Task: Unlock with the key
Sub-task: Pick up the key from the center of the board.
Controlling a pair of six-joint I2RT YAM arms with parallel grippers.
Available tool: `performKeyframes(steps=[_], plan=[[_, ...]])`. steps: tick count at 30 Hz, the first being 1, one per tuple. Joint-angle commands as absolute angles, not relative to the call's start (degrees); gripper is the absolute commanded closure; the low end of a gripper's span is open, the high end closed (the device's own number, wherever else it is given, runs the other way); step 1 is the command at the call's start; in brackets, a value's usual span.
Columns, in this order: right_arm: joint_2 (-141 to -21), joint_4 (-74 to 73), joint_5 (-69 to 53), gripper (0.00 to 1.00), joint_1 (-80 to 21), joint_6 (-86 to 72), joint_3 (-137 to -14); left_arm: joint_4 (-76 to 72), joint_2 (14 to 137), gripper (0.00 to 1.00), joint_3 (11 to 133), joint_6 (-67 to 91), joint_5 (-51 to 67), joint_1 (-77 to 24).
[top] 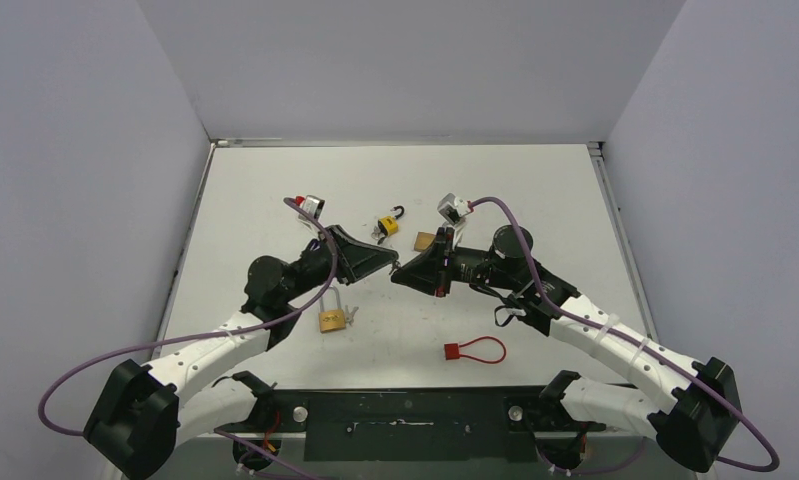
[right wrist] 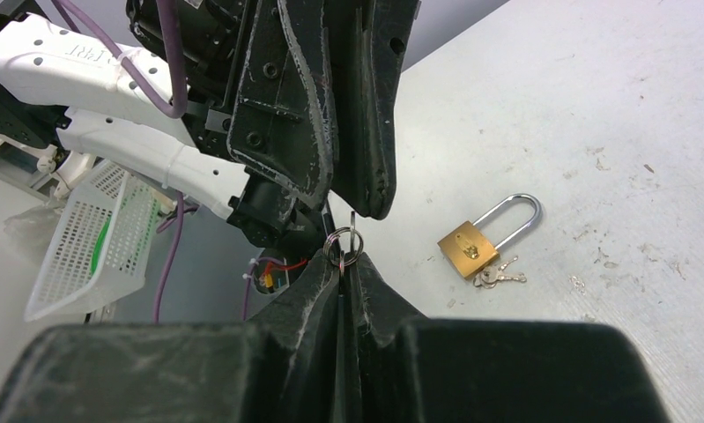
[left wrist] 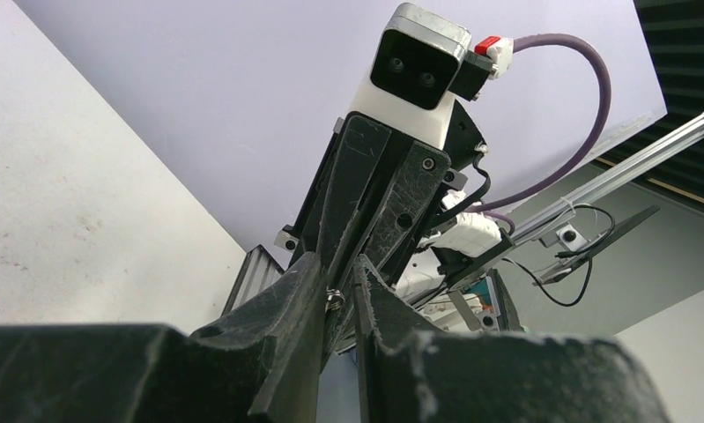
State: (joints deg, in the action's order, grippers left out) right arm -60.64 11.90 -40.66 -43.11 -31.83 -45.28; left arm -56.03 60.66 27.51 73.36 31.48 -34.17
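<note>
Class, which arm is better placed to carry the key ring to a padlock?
Right: the right gripper is shut on the key ring; the fingers of the left gripper stand slightly apart, and it holds nothing.

We can make out only one marking: raised letters on the left arm's white link (right wrist: pixel 92 55), at the far left of the right wrist view beside a purple cable (right wrist: pixel 167 53). They are only partly legible and end in "RT". The brass padlock (right wrist: pixel 468 248) lying on the table (right wrist: pixel 595 106) carries a dark stamp on its face, too small for us to read.
</note>
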Motion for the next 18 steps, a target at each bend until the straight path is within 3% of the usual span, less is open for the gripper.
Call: performKeyframes(steps=[1,3,8,13,15,18], plan=[[-60.4,14.5,-40.4,1.0,-43.2,-31.6,-46.9,-59.5,59.7,0.88,27.3,73.7,30.4,-33.5],[-60.4,14.5,-40.4,1.0,-43.2,-31.8,-46.9,-59.2,59.7,1.0,27.3,73.4,30.5,-33.5],[-60.2,14.8,-40.2,1.0,-43.2,-32.2,-47.0,-58.3,59.3,0.97,27.1,72.1,30.7,-33.5],[-60.0,14.3,-38.3,1.0,-43.1,-33.3,-47.6,-54.8,57.9,0.47,26.8,72.9,29.2,-33.5],[-60.3,13.3,-37.0,1.0,-43.0,-34.2,-48.4,-51.5,56.3,0.37,26.8,74.5,27.4,-33.5],[-61.2,12.2,-35.5,1.0,-42.8,-36.7,-49.5,-40.1,53.3,0.3,27.7,77.1,23.4,-33.5]])
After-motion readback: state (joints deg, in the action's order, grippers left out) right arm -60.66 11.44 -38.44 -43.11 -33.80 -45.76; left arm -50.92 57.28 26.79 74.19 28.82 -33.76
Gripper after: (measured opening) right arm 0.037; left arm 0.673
